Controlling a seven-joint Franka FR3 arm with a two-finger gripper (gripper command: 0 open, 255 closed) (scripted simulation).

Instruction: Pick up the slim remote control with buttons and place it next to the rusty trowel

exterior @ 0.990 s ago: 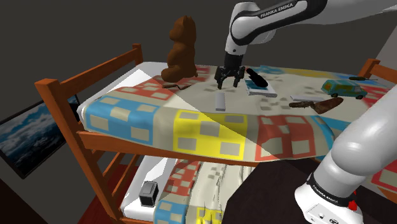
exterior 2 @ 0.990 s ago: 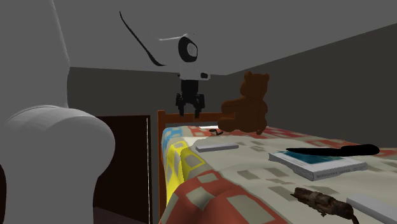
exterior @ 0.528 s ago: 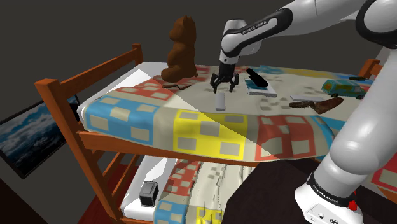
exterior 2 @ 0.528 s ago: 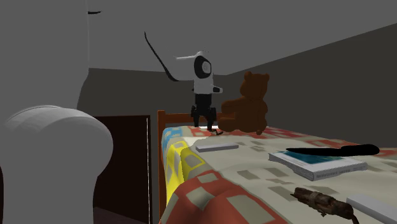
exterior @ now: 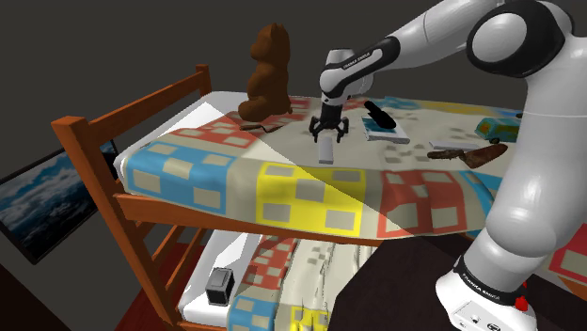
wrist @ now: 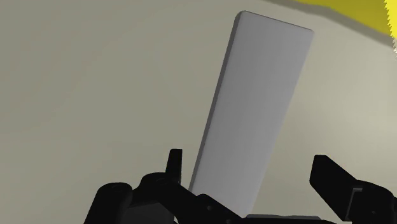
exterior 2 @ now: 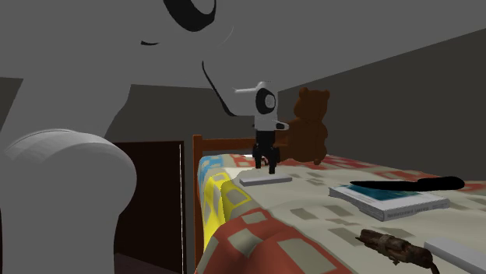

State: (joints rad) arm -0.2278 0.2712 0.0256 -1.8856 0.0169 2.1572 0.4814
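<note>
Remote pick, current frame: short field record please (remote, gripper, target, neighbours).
remote: plain grey slab, lying flat on the patchwork quilt, not lifted
gripper: open, low over one end of the remote, straddling it, no contact visible
trowel: brown, on the quilt toward the shoulder view's right, apart from the remote
neighbours: teddy bear, book

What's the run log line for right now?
phase: pre-grasp | remote: flat on bed, not held | gripper: open, over remote's end | trowel: apart, toward shoulder view's right
</note>
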